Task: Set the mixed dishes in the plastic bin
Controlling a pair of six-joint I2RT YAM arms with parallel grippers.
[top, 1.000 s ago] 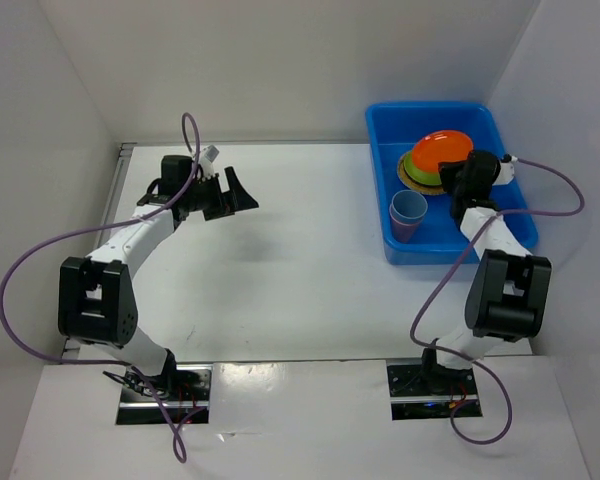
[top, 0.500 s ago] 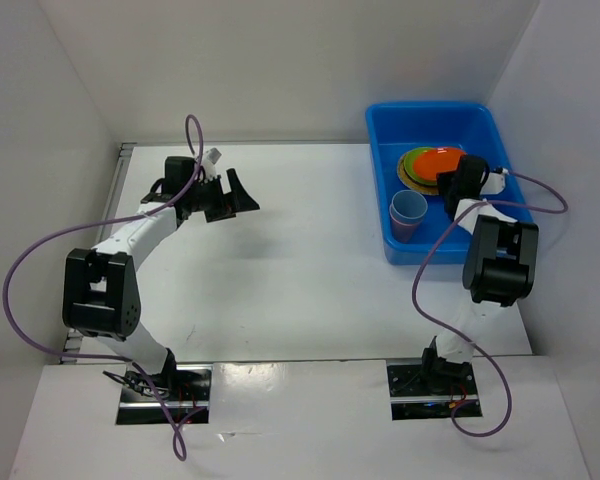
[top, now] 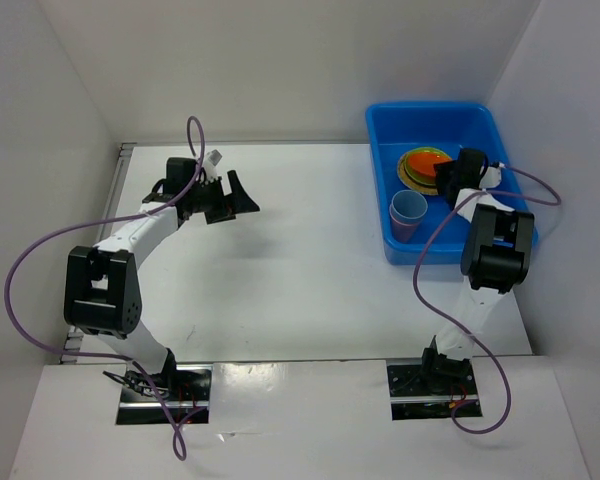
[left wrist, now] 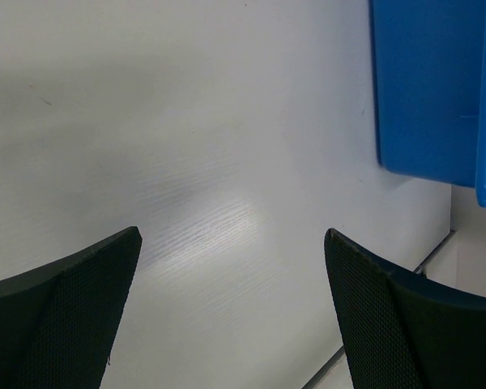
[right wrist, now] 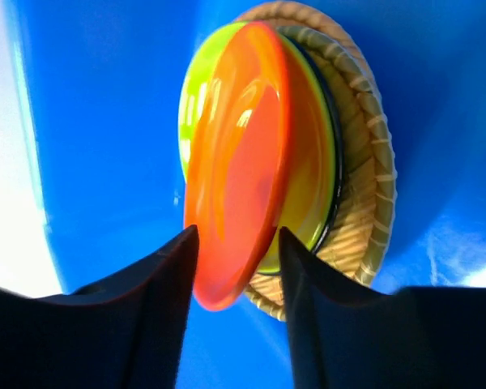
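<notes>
The small, round, glossy orange plate (right wrist: pixel 235 162) sits tilted between the right arm's fingers (right wrist: pixel 146 324). Its near rim is down in the gap between them, and its far side leans on the stack beyond the fingertips. That stack is a lime green plate (right wrist: pixel 193 105), the thin dark edge of a black plate (right wrist: pixel 334 154), and a tan woven plate (right wrist: pixel 368 162) underneath. All of it lies inside the large bright blue plastic bin (right wrist: pixel 89 121).

The fingers straddle the orange rim, one of them touching it. They are opening to let the plate go.

The plate looks like hard plastic: light, stiff and slick, and unlikely to break. The thin rim is the only place to take hold, and a shiny rim can slide out of a narrow pinch. Let go at this tilt, it will probably skid flat onto the green plate.

In the overhead view, just to the left of these fingers, a blue cup (top: pixel 409 207) appears nested in a pink cup (top: pixel 404 232), also in the bin. Every dish I can see is inside it, so the task looks nearly done.

The left arm's fingers (left wrist: pixel 57 324) are spread wide with nothing between them. They hang over the white table (top: pixel 300 260), well apart from the bin.
</notes>
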